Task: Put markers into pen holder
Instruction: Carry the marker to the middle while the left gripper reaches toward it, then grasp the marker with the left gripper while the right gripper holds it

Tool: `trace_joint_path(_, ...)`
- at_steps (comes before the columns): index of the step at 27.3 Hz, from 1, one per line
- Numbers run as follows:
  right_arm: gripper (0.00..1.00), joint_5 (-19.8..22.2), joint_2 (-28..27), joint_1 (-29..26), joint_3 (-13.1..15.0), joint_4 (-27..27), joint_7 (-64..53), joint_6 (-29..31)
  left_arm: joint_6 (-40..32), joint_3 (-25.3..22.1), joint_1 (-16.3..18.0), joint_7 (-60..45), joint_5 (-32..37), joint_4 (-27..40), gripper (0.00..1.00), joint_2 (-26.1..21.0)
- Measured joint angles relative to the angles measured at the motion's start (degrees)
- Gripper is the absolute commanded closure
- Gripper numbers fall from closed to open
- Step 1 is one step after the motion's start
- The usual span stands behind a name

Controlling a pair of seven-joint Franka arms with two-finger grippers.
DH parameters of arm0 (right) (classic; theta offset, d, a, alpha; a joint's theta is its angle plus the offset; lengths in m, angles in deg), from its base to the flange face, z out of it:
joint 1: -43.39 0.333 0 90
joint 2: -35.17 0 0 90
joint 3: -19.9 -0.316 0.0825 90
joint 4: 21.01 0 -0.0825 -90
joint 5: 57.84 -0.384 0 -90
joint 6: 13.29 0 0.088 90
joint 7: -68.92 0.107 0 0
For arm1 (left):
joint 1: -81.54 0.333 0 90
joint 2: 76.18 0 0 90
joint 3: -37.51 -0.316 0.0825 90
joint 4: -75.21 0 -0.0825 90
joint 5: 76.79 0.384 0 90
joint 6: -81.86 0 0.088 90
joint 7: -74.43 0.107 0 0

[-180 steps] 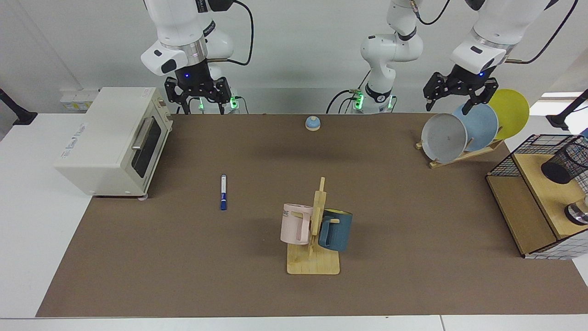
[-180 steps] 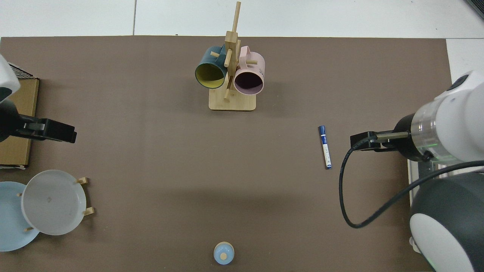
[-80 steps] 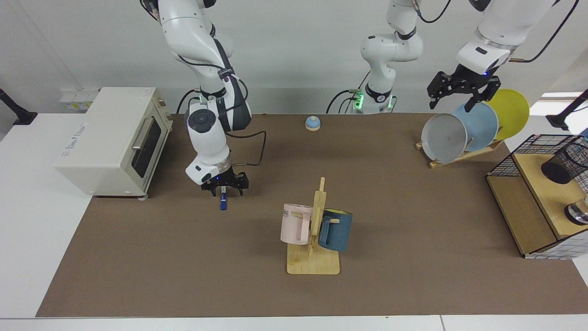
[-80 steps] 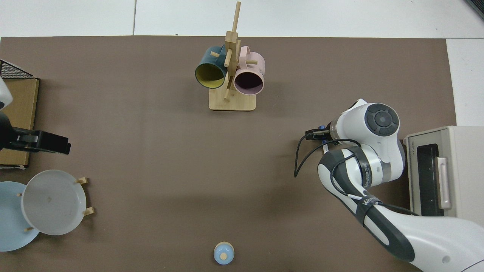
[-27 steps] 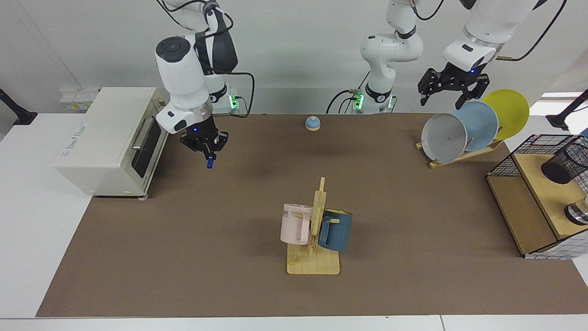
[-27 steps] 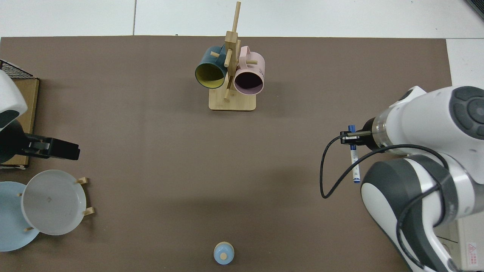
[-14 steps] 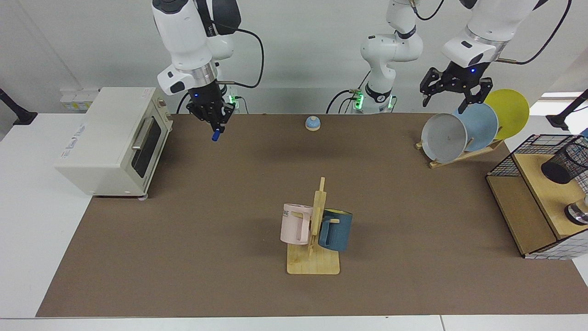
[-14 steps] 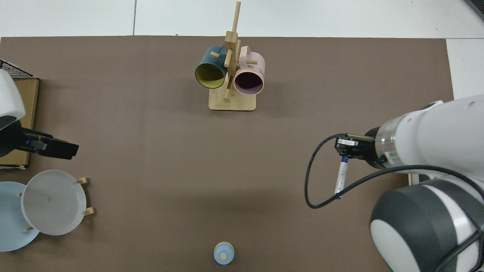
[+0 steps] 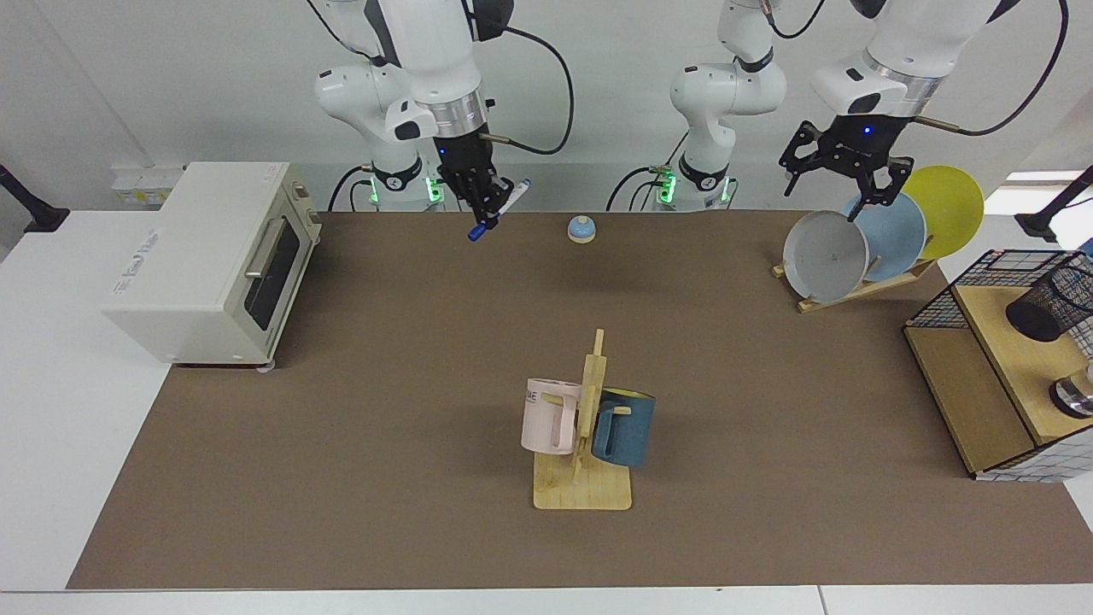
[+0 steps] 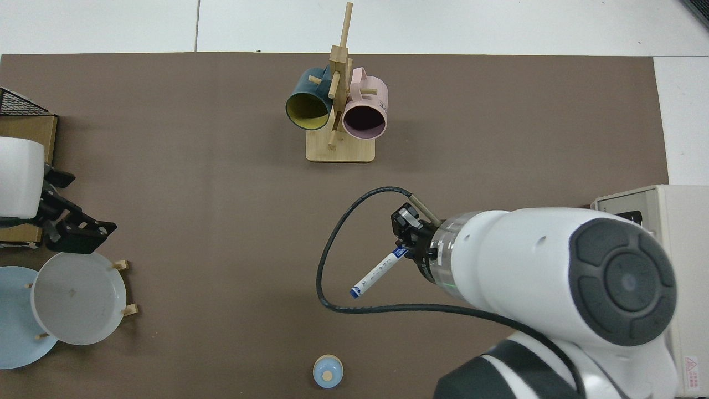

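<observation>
I see a brown mat (image 9: 359,410) covering a white table, with a pale wall behind the two arm bases. My right gripper (image 9: 481,198) hangs high over the far side of the mat, between the toaster oven (image 9: 209,260) and the small blue bell (image 9: 581,229). Its fingers are closed on the marker (image 9: 495,211), which tilts with the blue cap down toward the mat and the other end poking out past the fingers. From the top view the marker (image 10: 378,272) slants out from under the big white wrist, well clear of the surface.

My left gripper (image 9: 841,179) hovers over the plate rack, just above the grey plate (image 9: 825,255) and the blue plate (image 9: 892,231); its fingers are spread apart and hold nothing. In the top view I find it as a black claw (image 10: 75,228) beside the grey plate.

The pen holder (image 9: 1046,306) sits tilted on the wooden shelf (image 9: 965,389) inside the wire basket at the mat's edge, well apart from the marker. The mug tree (image 9: 585,436) with a pink mug (image 9: 548,415) and a dark blue mug (image 9: 626,425) stands near the middle
</observation>
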Motion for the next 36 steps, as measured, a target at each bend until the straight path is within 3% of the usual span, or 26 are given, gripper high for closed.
trace_joint_path(6,1.00,-0.1,-2.9,3.7,0.0,-0.2,13.8,7.3,0.4,0.4,0.0,8.2,-2.7,2.2,0.01,0.0)
trace_joint_path(16,1.00,0.1,-10.0,10.3,0.1,-1.1,29.1,13.9,5.7,6.3,-2.4,9.1,-5.5,6.6,0.04,0.4)
trace_joint_path(26,1.00,0.1,-12.6,10.8,0.5,-3.5,31.6,14.7,14.2,8.6,-7.6,6.1,-7.2,13.9,0.06,0.4)
trace_joint_path(31,1.00,0.2,-12.8,10.7,0.7,-3.6,31.6,14.7,14.8,8.8,-9.1,5.5,-7.2,15.3,0.14,0.6)
trace_joint_path(36,1.00,0.2,-12.8,10.4,0.8,-3.8,31.6,14.7,15.3,8.9,-10.0,5.3,-7.9,16.1,0.14,0.8)
